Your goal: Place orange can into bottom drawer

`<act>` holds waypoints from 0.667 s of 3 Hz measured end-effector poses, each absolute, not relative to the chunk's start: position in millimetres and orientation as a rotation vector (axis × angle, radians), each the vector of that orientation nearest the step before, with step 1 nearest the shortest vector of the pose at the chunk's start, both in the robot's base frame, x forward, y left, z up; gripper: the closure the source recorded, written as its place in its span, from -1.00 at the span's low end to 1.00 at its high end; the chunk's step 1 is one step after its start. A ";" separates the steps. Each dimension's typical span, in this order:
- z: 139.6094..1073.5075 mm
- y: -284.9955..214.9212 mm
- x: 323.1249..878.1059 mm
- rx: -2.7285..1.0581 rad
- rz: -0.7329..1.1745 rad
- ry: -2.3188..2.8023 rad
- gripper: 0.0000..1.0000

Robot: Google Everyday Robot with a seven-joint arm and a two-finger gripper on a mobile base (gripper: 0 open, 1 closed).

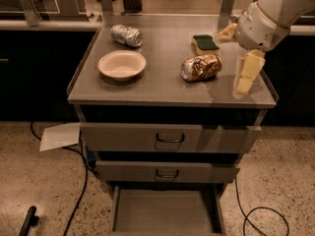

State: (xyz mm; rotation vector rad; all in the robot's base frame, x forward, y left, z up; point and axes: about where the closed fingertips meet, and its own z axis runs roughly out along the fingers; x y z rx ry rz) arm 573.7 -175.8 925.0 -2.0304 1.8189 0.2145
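Nothing of the job proper is done yet, as I read it. The bottom drawer (165, 214) stands pulled out and its grey floor is bare, so the way in is ready. The orange can (201, 67) lies on its side on the bench (162, 90), right of the white bowl (121, 64) and just in front of the green sponge (205, 43). My tool (232, 62) hangs just right of the can, spread and holding nothing. The grasp, the carry down and the release are all left. The can looks crumpled and mottled, shiny gold-orange, with its silver end facing left.
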 end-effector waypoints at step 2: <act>912.7 -160.5 606.2 -2.053 0.224 1.782 -1.00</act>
